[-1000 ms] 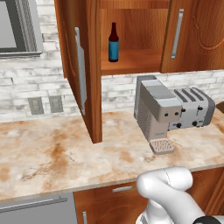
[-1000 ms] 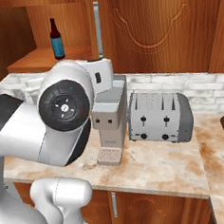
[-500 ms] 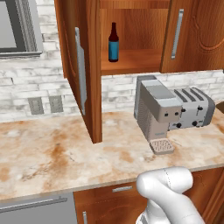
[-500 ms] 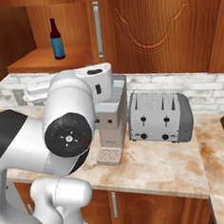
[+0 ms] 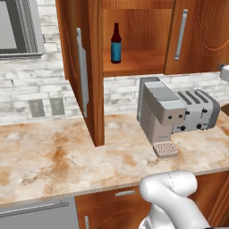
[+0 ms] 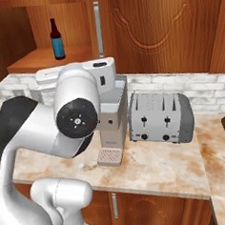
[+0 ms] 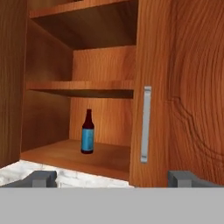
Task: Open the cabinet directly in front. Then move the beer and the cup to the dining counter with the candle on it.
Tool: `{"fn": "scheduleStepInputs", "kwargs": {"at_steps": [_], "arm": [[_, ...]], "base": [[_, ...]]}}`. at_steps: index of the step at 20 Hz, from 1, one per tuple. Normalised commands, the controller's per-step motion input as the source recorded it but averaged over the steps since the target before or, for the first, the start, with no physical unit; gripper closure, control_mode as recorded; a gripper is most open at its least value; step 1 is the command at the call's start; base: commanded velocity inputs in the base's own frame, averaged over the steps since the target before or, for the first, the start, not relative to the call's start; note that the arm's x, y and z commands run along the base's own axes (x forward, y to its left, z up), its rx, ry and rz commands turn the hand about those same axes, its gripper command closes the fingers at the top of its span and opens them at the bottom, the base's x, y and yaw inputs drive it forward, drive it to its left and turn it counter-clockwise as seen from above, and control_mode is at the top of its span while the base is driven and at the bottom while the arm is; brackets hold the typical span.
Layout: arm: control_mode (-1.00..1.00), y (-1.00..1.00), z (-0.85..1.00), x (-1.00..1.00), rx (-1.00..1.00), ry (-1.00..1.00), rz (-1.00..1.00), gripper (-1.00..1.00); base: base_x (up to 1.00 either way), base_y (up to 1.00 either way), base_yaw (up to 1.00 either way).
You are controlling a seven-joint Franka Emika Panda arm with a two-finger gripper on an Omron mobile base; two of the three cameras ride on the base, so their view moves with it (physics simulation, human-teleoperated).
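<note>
While the hand view shows the end effector spread, base views add the toaster.

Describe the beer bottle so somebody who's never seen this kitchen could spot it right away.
Look at the reddish-brown wall cabinet above the marble countertop, its left door swung open. On the lowest shelf stands the beer, alone: a slim dark bottle with a long neck and a blue label.

Countertop clutter from my feed:
I see a grey coffee machine beside a silver toaster on the marble wall counter; two outlets on the brick backsplash.
</note>
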Motion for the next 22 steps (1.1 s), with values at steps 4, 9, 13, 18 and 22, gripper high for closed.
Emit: {"fn": "scheduleStepInputs", "kwargs": {"at_steps": [4,9,13,18,22], "arm": [[-1.0,-0.01,0.0,0.81,0.0,0.0,-0.03,-1.0],[-1.0,0.0,0.0,0.65,0.0,0.0,-0.23,-1.0],[-1.0,0.0,0.0,0.61,0.0,0.0,-0.07,-1.0],[-1.0,-0.03,0.0,0.7,0.0,0.02,0.0,-1.0],[-1.0,-0.13,0.0,0.76,0.0,0.05,0.04,-1.0]], "base": [[0.0,0.0,0.0],[0.0,0.0,0.0],[0.0,0.0,0.0],[0.0,0.0,0.0],[0.0,0.0,0.0]]}}
